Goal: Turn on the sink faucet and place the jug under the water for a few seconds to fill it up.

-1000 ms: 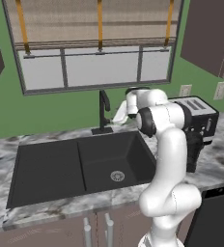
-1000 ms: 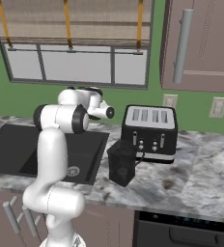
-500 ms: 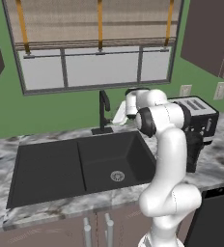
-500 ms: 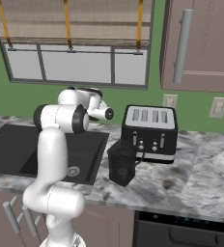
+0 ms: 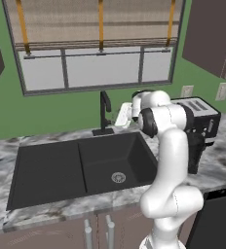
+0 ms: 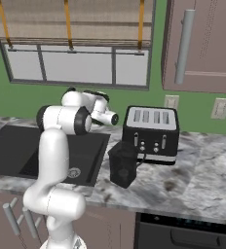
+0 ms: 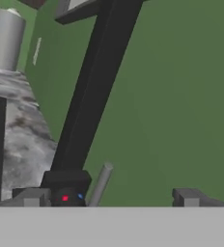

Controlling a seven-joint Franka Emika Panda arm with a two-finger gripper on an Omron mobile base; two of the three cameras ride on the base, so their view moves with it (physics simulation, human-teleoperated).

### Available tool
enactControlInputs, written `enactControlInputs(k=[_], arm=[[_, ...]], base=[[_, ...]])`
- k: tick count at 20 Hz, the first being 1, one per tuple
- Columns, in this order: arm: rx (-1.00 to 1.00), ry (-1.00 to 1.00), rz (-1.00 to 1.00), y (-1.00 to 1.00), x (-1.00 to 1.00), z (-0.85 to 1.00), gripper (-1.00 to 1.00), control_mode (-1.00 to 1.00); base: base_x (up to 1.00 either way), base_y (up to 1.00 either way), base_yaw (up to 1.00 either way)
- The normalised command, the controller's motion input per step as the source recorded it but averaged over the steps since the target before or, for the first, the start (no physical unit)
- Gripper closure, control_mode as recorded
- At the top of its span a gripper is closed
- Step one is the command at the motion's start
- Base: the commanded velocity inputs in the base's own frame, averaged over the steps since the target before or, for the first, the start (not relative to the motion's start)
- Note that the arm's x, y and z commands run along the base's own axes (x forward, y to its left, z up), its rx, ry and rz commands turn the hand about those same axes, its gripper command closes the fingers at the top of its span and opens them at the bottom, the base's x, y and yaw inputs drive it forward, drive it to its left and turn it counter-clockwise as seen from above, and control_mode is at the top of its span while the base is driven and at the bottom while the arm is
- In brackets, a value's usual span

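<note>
My gripper (image 7: 109,198) stands wide open with nothing between its two fingertips, which sit well apart at the bottom of the hand view. It is up close to the sink faucet (image 5: 104,113), just to that faucet's right in the left base view.

The faucet is a thin matte-black post standing upright on a square base at the far edge of the sink (image 5: 47,170), its long axis vertical, with a short curved spout at the top reaching toward the near side over the basin. In the hand view the post runs as a dark slanted bar (image 7: 92,91) across the green wall, and a small grey lever (image 7: 100,183) juts out beside its base, between my fingertips.

The sink is a large matte-black rectangular single basin with a flat drainboard on its left, set into the mottled grey stone tabletop (image 6: 197,180), with a round silver drain (image 5: 118,177) in the basin.

The jug (image 6: 123,164) stands upright on the tabletop to the right of the sink, just in front of the toaster (image 6: 151,134). It is a tall, dark, slightly tapered pitcher, long axis vertical. In the right base view its handle faces right. The toaster is a wider black box with slots on top and small buttons on its front.
</note>
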Motion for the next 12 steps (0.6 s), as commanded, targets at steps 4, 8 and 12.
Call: enactControlInputs(k=[4, 8, 12], arm=[[0.09, 0.00, 0.01, 0.04, 0.76, -0.02, -1.00, -1.00], [0.07, 0.02, 0.00, 0.11, 0.89, -0.13, -1.00, -1.00], [0.05, 0.04, 0.00, 0.08, 0.77, -0.20, -1.00, -1.00]], base=[[0.00, 0.00, 0.00], [0.00, 0.00, 0.00], [0.00, 0.00, 0.00]])
